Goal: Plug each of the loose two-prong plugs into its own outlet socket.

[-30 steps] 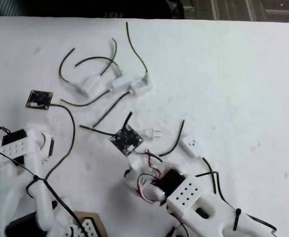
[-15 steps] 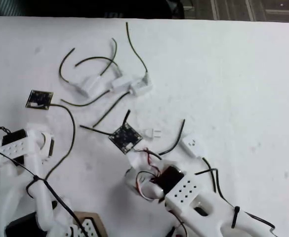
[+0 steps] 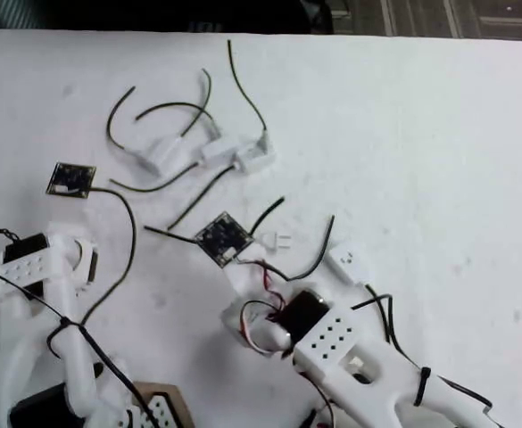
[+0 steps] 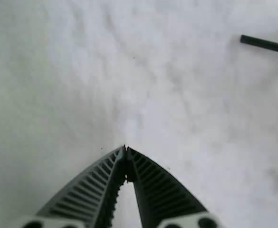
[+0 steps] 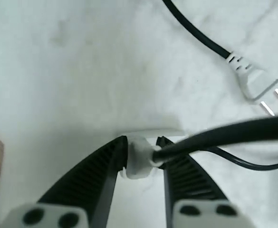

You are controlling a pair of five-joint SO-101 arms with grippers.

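The right claw [image 5: 142,140] is clamped on a white connector [image 5: 139,164] with a black cord [image 5: 224,130] coming off it, down near the middle of the bench [image 3: 421,134]. Just to its right there's a loose two-prong plug [image 5: 254,84] lying flat, and a white socket [image 3: 350,261] sits a bit further right. The left claw [image 4: 126,152] is pinched together over the bench, at the near left.

readable text: none | dark square board [image 3: 223,239]: pale specks, too small to read | second dark square board [image 3: 70,178]: same | loose plug [image 5: 251,80]: moulded ridges, no legible print | table [image 3: 439,134]: unmarked
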